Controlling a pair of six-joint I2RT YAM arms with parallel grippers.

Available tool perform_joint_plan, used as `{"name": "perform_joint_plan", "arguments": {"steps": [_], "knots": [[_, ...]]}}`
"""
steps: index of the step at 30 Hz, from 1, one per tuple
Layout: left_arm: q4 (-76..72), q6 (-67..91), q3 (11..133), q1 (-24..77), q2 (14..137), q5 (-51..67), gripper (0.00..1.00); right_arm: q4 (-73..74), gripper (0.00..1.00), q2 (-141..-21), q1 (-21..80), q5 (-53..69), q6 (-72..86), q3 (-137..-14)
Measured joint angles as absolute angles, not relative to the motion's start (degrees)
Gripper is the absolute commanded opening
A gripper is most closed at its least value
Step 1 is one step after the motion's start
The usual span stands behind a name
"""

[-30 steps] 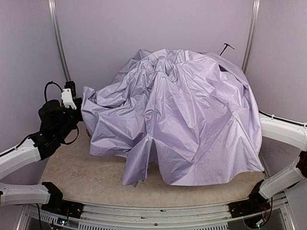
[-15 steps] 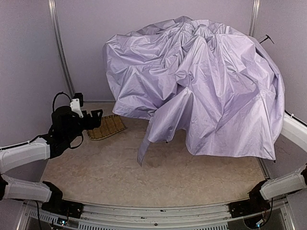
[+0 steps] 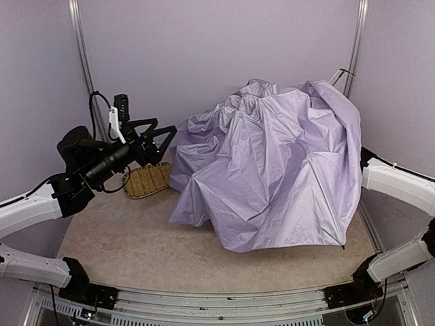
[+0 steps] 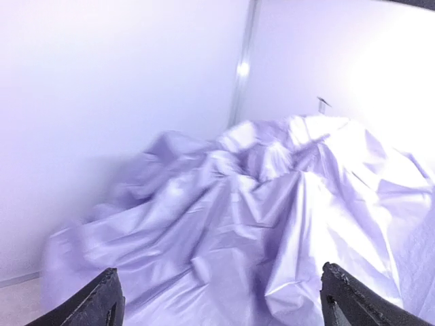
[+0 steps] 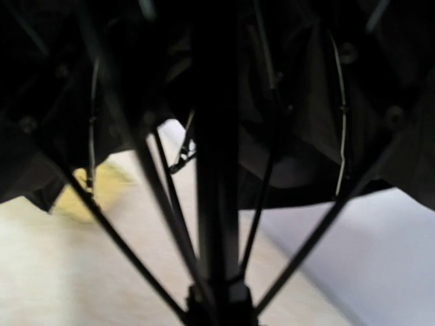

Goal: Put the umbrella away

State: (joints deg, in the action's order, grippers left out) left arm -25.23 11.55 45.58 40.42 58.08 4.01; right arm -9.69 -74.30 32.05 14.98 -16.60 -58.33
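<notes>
The umbrella [image 3: 279, 170] is held half-collapsed above the right of the table, its lavender canopy crumpled, with a black rib tip [image 3: 345, 71] sticking up at the back. My left gripper [image 3: 166, 142] hangs open just left of the canopy and holds nothing. In the left wrist view its fingers [image 4: 102, 302] frame the canopy fabric [image 4: 272, 204]. My right gripper is hidden under the canopy in the top view. The right wrist view shows the black shaft [image 5: 216, 170] rising from the bottom centre among thin ribs, with the black underside [image 5: 306, 102] above.
A woven straw tray [image 3: 146, 180] lies on the table under my left gripper, beside the canopy's left edge. It shows as a yellow blur [image 5: 88, 197] in the right wrist view. Lavender walls close in on the back and sides. My right arm [image 3: 397, 183] reaches in from the right.
The canopy was lifted half a second ago and has now sunk toward the table. My left gripper has risen and moved right toward the canopy, staying open.
</notes>
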Motion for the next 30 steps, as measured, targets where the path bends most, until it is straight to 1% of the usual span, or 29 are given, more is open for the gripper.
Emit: {"name": "perform_joint_plan", "arguments": {"steps": [1, 4, 8, 13, 16, 18, 21, 24, 25, 30], "knots": [[-26.46, 11.18, 46.98, 41.91, 61.78, 7.53, 0.99, -9.8, 0.0, -74.72, 33.56, 15.86, -16.45, -58.24], [-27.81, 11.03, 47.68, 45.6, 68.42, 13.04, 0.99, -10.46, 0.0, -75.99, 37.52, 17.34, -16.47, -58.08], [-27.99, 11.03, 50.09, 46.94, 76.47, 16.84, 0.99, -10.92, 0.0, -78.13, 43.18, 19.79, -16.73, -57.74], [-28.4, 10.13, 53.04, 47.64, 79.4, 16.53, 0.97, -10.37, 0.0, -81.03, 45.95, 21.93, -17.58, -57.39], [-28.8, 9.54, 53.06, 48.53, 79.9, 16.01, 0.94, -8.88, 0.0, -83.4, 47.11, 23.77, -19.07, -58.48], [-29.04, 9.37, 53.04, 48.97, 80.53, 15.81, 0.9, -7.49, 0.01, -85.3, 47.81, 24.88, -20.23, -59.77], [-29.58, 9.39, 53.01, 49.25, 81.87, 15.75, 0.79, -4.71, 0.1, -87.64, 48.29, 26.41, -21.67, -62.06], [-30.09, 9.63, 52.95, 49.45, 82.98, 16.03, 0.62, -2.44, 0.24, -88.92, 48.34, 27.62, -22.61, -63.24], [-30.17, 9.82, 52.84, 49.6, 83.11, 16.32, 0.56, -1.89, 0.31, -88.99, 48.34, 27.9, -22.94, -63.29], [-33.12, 10.09, 49.47, 50.41, 81.65, 17.56, 0.38, -0.32, 0.67, -88.9, 49.67, 28.6, -24.4, -62.59]]}}
